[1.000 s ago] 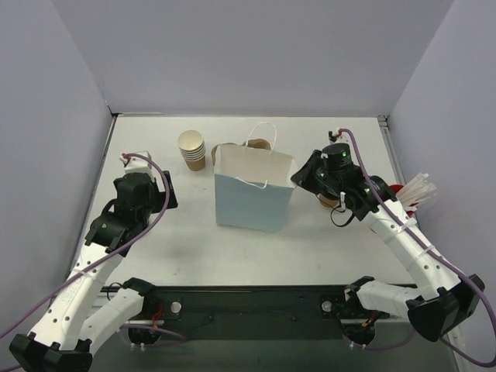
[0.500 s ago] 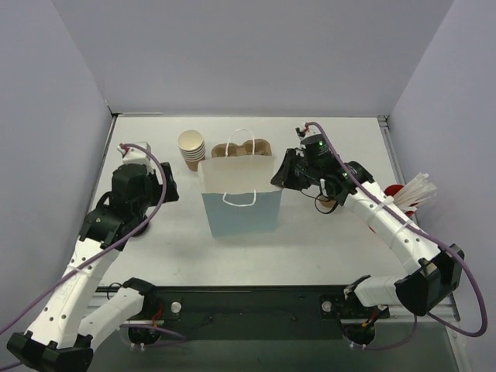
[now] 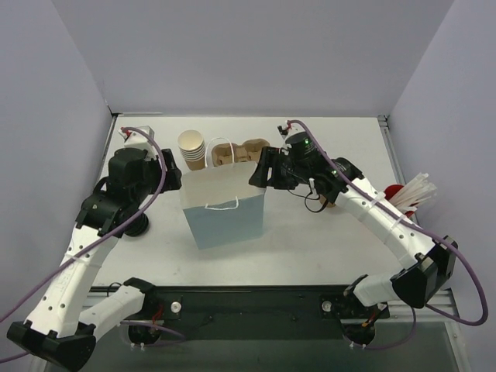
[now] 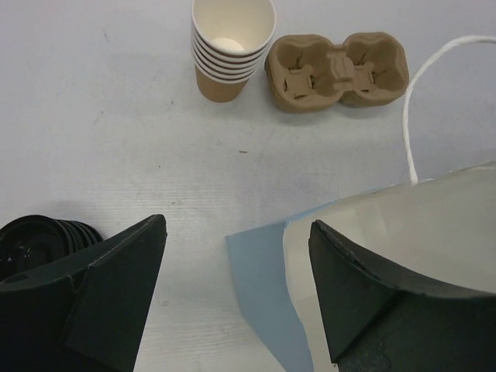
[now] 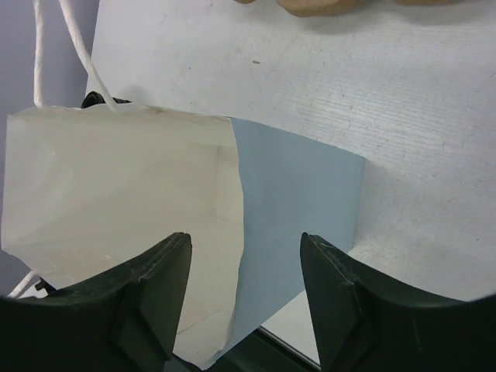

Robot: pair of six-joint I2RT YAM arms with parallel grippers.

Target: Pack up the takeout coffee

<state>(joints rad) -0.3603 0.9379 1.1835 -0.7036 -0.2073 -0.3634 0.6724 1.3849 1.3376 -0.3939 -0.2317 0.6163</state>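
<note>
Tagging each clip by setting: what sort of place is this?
Probably a lab test booth, not a café: plain walls box in a white table, with a staged paper bag, pulp cup tray and stacked cups.

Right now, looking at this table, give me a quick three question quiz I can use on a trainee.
1. True or false: the pulp tray holds two lidded cups.
2. In the top view, what stands just left of the tray? A) stack of lidless cups B) a kettle C) a plate
3. Fill in: the blue paper bag stands upright with its mouth ____.
Key: 1 false, both hollows are empty. 2 A. 3 open.
</note>
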